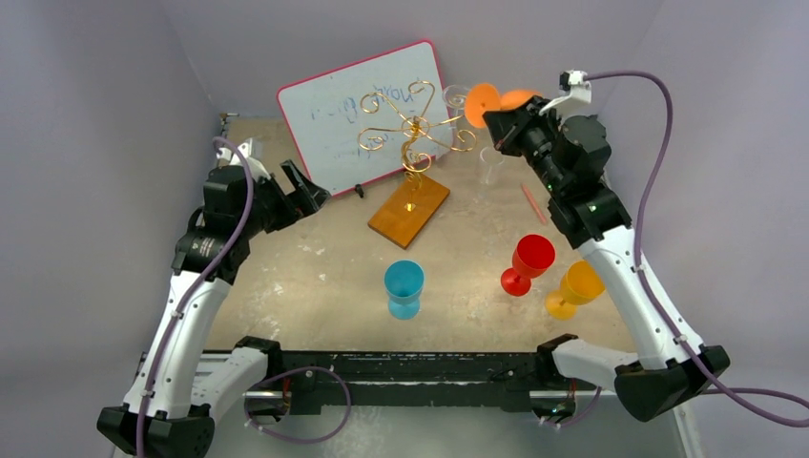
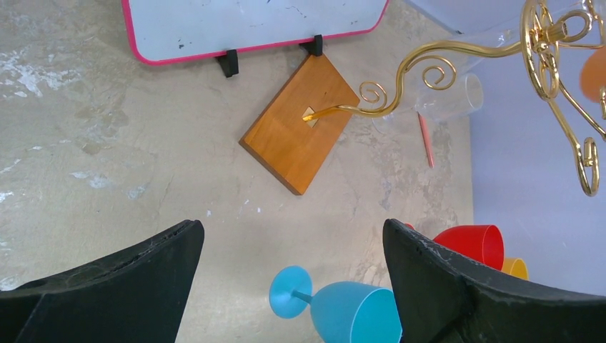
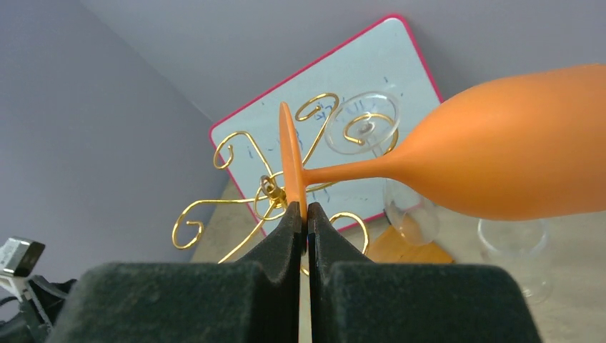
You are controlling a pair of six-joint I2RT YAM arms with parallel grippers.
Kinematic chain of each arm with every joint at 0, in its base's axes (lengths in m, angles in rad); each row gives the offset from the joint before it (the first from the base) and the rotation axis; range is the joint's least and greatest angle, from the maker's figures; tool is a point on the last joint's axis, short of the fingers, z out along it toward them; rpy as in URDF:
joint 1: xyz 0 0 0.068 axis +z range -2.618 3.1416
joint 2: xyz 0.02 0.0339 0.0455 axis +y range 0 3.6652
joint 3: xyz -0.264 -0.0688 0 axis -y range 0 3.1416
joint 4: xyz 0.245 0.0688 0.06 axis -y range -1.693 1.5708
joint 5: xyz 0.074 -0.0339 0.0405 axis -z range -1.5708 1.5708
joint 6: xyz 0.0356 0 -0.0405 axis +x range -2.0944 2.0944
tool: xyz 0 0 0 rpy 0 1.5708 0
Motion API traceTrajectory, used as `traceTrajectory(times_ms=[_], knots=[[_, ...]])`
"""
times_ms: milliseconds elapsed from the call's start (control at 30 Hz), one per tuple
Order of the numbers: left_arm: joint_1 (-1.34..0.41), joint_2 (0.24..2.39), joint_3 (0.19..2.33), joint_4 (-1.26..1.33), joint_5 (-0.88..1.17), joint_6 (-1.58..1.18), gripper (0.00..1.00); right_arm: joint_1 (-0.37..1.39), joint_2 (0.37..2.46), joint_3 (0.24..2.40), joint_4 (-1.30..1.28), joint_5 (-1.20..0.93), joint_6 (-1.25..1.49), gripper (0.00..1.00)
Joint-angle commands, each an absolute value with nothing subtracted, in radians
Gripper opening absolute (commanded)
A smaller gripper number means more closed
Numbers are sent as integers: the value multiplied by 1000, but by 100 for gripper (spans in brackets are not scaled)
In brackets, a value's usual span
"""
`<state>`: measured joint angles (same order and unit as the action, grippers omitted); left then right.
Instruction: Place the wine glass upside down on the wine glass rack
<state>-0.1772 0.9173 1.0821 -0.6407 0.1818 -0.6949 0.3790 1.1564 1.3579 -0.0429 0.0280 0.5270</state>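
Observation:
The wine glass rack (image 1: 412,129) is gold wire with curled arms on an orange-brown wooden base (image 1: 408,212), in front of the whiteboard. My right gripper (image 1: 493,116) is shut on the foot rim of an orange wine glass (image 1: 483,103), held sideways in the air just right of the rack's arms. In the right wrist view the fingers (image 3: 306,214) pinch the foot edge, the bowl (image 3: 514,161) points right, and the rack (image 3: 271,191) lies close behind. A clear glass (image 3: 361,131) hangs upside down on one arm. My left gripper (image 1: 300,186) is open and empty, left of the rack; its view shows it (image 2: 291,232) above bare table.
A pink-framed whiteboard (image 1: 367,114) stands behind the rack. A blue glass (image 1: 404,288), a red glass (image 1: 528,262) and a yellow-orange glass (image 1: 572,289) stand on the near table. A clear glass (image 1: 491,164) and a pink stick (image 1: 532,197) are right of the base.

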Motion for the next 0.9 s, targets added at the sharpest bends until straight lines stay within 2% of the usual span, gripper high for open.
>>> traceTrajectory(times_ms=[0, 433, 867], knots=[[-176, 896, 1109, -612, 179, -697, 95, 373, 1124, 1344, 42, 80, 704, 0], [-176, 874, 1132, -636, 173, -697, 95, 360, 1165, 1357, -40, 82, 951, 0], [-176, 869, 1161, -664, 170, -693, 94, 357, 1173, 1322, -9, 47, 1018, 0]])
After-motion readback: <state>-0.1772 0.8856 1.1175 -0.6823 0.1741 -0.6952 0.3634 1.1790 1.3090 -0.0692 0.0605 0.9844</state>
